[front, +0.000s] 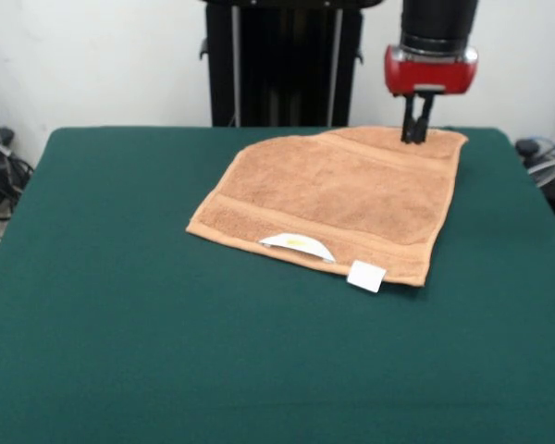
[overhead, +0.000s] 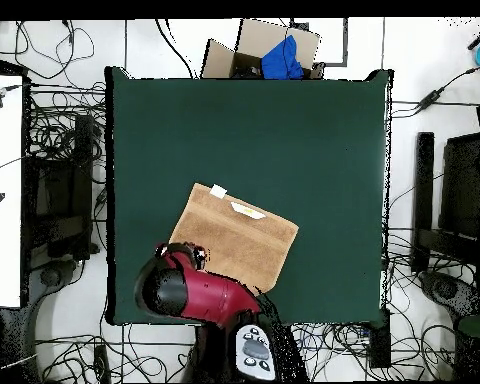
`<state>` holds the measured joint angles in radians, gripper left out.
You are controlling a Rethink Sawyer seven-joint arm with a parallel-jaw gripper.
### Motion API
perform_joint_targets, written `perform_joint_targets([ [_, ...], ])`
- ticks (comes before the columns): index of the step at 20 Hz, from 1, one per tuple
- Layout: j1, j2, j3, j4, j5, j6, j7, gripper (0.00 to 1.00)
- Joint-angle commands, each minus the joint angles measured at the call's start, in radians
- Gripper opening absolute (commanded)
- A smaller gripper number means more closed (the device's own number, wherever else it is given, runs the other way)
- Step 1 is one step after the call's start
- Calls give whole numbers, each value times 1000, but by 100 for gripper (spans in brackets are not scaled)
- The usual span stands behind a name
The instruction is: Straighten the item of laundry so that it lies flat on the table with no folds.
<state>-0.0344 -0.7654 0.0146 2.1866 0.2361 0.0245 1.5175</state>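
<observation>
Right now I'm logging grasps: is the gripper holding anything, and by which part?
It cannot be told for sure. The gripper stands with its fingertips close together over the towel near its far edge near a corner, but whether it pinches any cloth there can't be made out.

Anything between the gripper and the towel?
Nothing shows. In the front view, the gripper tips are over the towel near its far edge; whether they touch it can't be told.

Robotics lab: floor cables (overhead: 64,140), equipment racks (overhead: 454,200).
</observation>
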Motion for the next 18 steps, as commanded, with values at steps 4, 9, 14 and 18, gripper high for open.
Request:
perform_joint_targets([
  [4,-24,41,-29,-105,-33,-5,140,0],
  [9,-64,92,6,-147,-50,-24,128,0],
  [14,-63,141,8,-183,-56,-43,138,0],
  [18,-55,176,-6,-201,-66,-61,147,0],
])
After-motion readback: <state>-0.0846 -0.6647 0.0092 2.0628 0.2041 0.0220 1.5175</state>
